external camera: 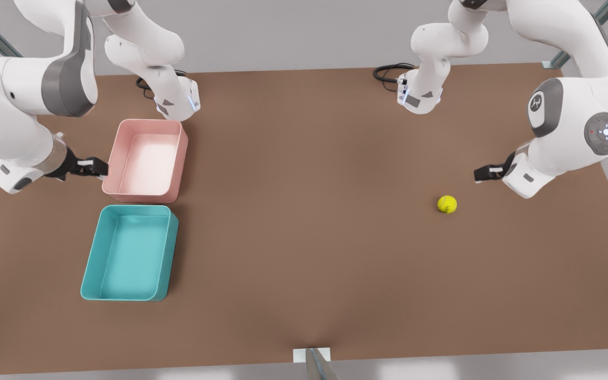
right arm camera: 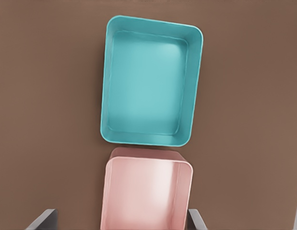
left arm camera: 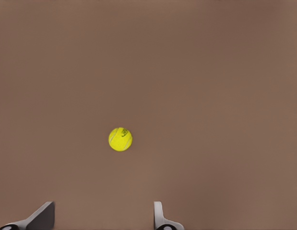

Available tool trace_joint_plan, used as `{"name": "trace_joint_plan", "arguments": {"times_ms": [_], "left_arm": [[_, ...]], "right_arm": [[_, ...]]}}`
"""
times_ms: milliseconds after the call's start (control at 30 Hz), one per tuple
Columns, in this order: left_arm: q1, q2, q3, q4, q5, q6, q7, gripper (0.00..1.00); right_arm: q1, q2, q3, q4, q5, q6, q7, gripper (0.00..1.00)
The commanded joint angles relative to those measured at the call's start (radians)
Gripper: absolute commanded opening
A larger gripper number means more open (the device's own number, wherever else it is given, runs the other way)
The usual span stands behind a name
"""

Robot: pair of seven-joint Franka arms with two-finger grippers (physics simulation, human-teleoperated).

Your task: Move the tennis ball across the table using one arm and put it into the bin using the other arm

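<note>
The tennis ball lies on the brown table toward the front view's right. My left gripper hovers above the table just behind and to the right of the ball, open, nothing between its fingers. The teal bin stands empty at the front view's left. My right gripper hangs open at the left edge of the pink tub, behind the bin, holding nothing.
A pale pink tub stands empty right behind the teal bin, almost touching it. Both arm bases with black cables stand at the table's far edge. A wide stretch of bare table separates ball and bins.
</note>
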Motion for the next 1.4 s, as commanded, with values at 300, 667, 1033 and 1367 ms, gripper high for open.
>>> {"name": "trace_joint_plan", "arguments": {"times_ms": [300, 667, 1033, 1367], "left_arm": [[0.047, 0.049, 0.057, -0.401, 0.094, 0.679, 1.001, 0.21], [0.188, 0.180, -0.031, -0.541, 0.283, 0.921, 2.190, 0.21], [0.188, 0.180, -0.032, -0.684, 0.318, 0.922, 2.203, 0.21], [0.180, 0.209, -0.032, -0.702, 0.316, 0.895, 1.693, 0.21]], "right_arm": [[-0.018, 0.094, -0.009, -0.016, 0.015, 0.095, -0.066, 1.00], [-0.049, 0.107, -0.012, 0.033, 0.002, 0.018, -0.080, 1.00], [-0.046, 0.112, -0.011, 0.034, 0.008, 0.009, -0.072, 1.00], [-0.046, 0.114, -0.011, 0.033, 0.009, 0.007, -0.072, 1.00]]}}
